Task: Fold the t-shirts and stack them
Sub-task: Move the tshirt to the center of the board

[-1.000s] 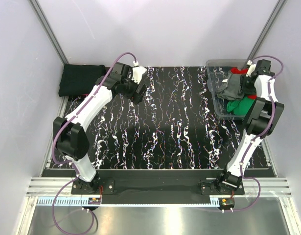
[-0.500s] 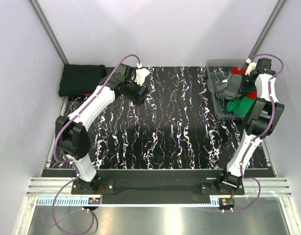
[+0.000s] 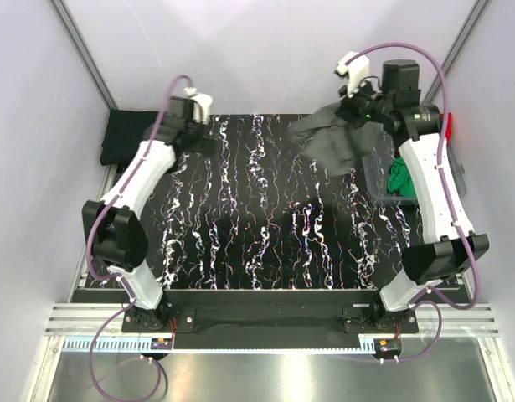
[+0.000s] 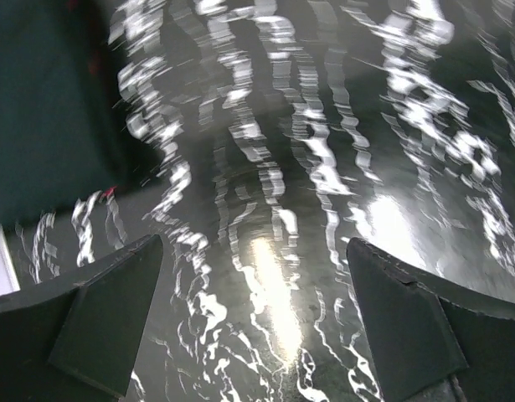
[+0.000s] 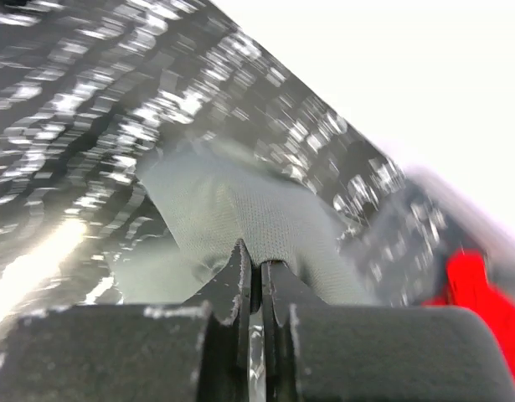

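My right gripper (image 3: pixel 356 110) is shut on the dark grey t-shirt (image 3: pixel 334 141), which hangs bunched in the air over the table's back right. In the right wrist view the jaws (image 5: pixel 257 266) pinch a fold of this grey cloth (image 5: pixel 257 209). A green t-shirt (image 3: pixel 402 178) lies in the bin (image 3: pixel 374 181), and a bit of red cloth (image 3: pixel 450 134) shows behind my right arm. A folded black t-shirt (image 3: pixel 136 138) lies at the back left. Beside it, my left gripper (image 3: pixel 202 144) stands open over bare table, with the black cloth (image 4: pixel 39 109) at its upper left.
The clear grey bin sits at the table's right edge, mostly hidden under my right arm. White walls and metal posts close in the back and the sides. The table top (image 3: pixel 265 226) is black with white marbling.
My right gripper shut on the dark grey t-shirt in the bin and lifted it up and left out of the bin. My left arm swung back and left toward the black shirt.
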Robot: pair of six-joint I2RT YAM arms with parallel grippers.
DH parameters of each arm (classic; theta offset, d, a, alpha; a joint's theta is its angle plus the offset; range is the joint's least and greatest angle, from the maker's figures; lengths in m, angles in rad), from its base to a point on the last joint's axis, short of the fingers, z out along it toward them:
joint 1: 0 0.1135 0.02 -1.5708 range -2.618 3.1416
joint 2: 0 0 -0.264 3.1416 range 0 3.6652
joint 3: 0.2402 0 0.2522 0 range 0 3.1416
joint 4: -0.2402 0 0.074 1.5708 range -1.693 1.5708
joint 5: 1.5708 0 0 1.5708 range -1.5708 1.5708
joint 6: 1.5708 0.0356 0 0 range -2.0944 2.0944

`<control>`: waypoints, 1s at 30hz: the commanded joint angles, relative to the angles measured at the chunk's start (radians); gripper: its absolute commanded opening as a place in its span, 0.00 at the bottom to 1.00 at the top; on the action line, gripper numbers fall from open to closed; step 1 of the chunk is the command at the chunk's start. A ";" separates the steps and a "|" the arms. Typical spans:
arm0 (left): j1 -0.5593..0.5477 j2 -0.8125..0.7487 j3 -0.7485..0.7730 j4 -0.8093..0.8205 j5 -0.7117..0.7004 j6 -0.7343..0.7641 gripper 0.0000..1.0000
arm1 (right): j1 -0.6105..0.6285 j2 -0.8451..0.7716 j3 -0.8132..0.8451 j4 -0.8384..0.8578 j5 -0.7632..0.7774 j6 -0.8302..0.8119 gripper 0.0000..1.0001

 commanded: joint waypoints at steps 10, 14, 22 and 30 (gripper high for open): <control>0.161 -0.105 -0.049 0.036 0.072 -0.139 0.99 | 0.118 0.052 -0.204 0.039 0.060 0.025 0.44; 0.161 -0.117 -0.063 0.033 0.134 -0.121 0.99 | 0.116 0.121 -0.251 0.050 0.169 0.036 0.52; 0.161 -0.114 -0.170 0.016 0.227 -0.086 0.99 | 0.263 0.218 -0.205 0.076 0.010 -0.054 0.42; 0.164 -0.170 -0.248 0.007 0.276 -0.076 0.98 | 0.368 0.524 0.022 0.068 0.016 0.028 0.43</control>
